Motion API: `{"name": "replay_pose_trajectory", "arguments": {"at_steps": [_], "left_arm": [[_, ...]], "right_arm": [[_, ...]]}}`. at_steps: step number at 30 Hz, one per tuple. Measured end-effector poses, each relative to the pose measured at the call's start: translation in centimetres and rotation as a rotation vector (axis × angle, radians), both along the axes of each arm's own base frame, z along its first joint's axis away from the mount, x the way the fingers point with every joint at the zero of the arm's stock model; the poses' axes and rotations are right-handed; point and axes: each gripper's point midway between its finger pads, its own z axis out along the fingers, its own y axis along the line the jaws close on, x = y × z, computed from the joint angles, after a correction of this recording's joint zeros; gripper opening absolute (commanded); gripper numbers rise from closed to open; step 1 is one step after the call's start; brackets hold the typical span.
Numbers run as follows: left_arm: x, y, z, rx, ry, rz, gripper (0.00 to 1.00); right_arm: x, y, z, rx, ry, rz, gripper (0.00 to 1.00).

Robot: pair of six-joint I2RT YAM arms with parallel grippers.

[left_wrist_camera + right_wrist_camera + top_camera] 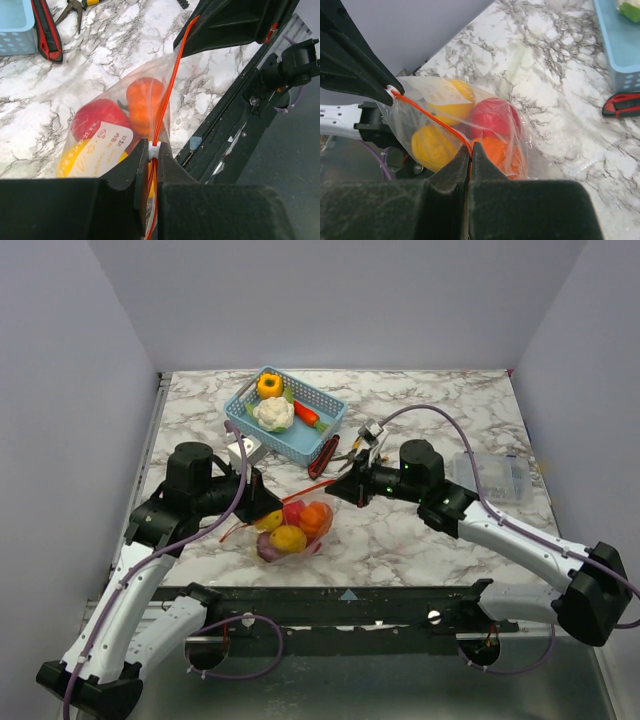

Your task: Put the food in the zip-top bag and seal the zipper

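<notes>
- Left gripper (152,152): we see its jaws closed on the zipper (169,80) at the white slider (154,147).
- Zip-top bag (300,525): it sits between both grippers with the food (288,538) inside.
- Right gripper (470,150): its jaws pinch the zipper's other end.
- We judge sealing is in hand. Next, we draw the slider along the taut strip.

The blue basket (12,30) is cut off by the corner of the left wrist view. The red and black tool (47,35) next to it runs off the top edge. On the zip-top bag (115,100), a white label (102,147) hides part of the yellow food (67,160). Its print is too small to read. The zipper (167,95) slips out of sight between the pinched, blurry fingers of the left gripper (154,150). From the top, the things inside the clear box (490,475) are too small to tell.
</notes>
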Motion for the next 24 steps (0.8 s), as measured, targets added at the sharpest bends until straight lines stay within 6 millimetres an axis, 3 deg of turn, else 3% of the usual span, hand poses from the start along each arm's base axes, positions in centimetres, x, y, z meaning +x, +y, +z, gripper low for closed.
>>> {"name": "replay_pose_trajectory", "arguments": {"at_steps": [15, 24], "left_arm": [[0.4, -0.2, -0.8, 0.006, 0.057, 0.012, 0.00], [0.2, 0.1, -1.7, 0.014, 0.083, 0.035, 0.00]], "right_arm": [[2.0, -3.2, 0.4, -0.035, -0.048, -0.191, 0.00], [3.5, -6.0, -1.2, -0.072, -0.037, -0.355, 0.00]]}}
